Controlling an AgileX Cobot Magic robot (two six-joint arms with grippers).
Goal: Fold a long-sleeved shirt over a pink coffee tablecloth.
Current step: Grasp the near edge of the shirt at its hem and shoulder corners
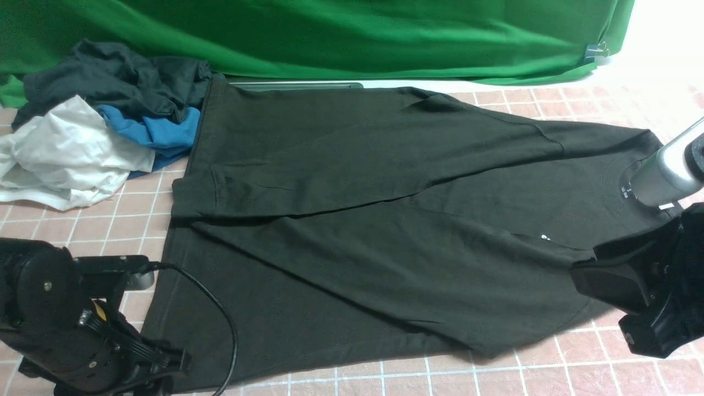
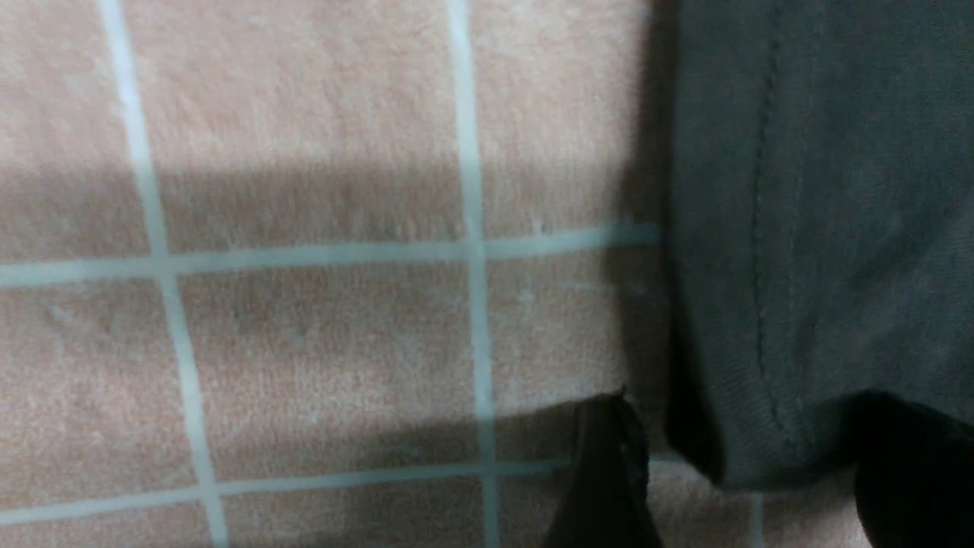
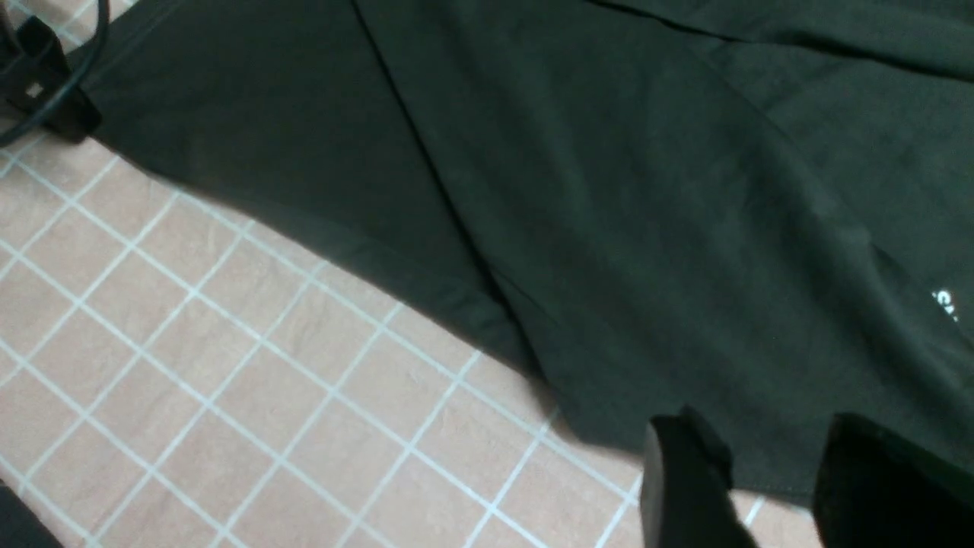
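One black shirt [image 1: 385, 220] lies flat on the pink checked tablecloth [image 1: 550, 374], both sleeves folded across its body. The left gripper [image 2: 749, 411] rests on the table at the shirt's near hem corner with its jaws spread wide, the hem edge between them but not pinched. The right gripper [image 3: 765, 426] sits at the shirt's near shoulder edge, its jaws also parted and grasping nothing. A heap of clothes [image 1: 93, 121] rests beside the shirt's far hem corner.

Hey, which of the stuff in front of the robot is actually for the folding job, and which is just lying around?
For the job:
black long-sleeved shirt
pink checked tablecloth

Just lying about:
dark grey garment
white garment
blue garment
green backdrop cloth
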